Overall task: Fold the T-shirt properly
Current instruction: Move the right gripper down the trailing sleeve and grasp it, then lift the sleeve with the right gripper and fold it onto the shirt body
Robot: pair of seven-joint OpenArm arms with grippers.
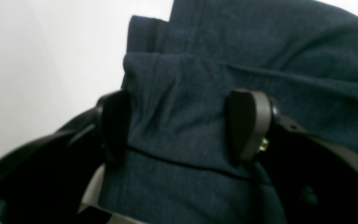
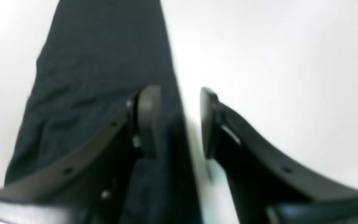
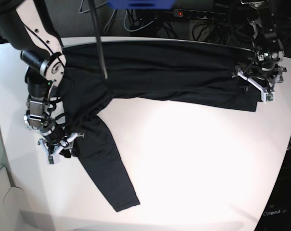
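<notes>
The left pincer (image 3: 255,81) reaches down at the bench's (image 3: 198,159) far right edge, jaws spread wide over a folded end of the T-shirt (image 3: 169,72) without clamping it. The right pincer (image 3: 58,144) hangs low near the left edge, jaws parted astride a sleeve's edge. The dark T-shirt lies along the white bench's far side, one sleeve trailing toward the front. Cables (image 3: 203,21) clutter the floor behind.
</notes>
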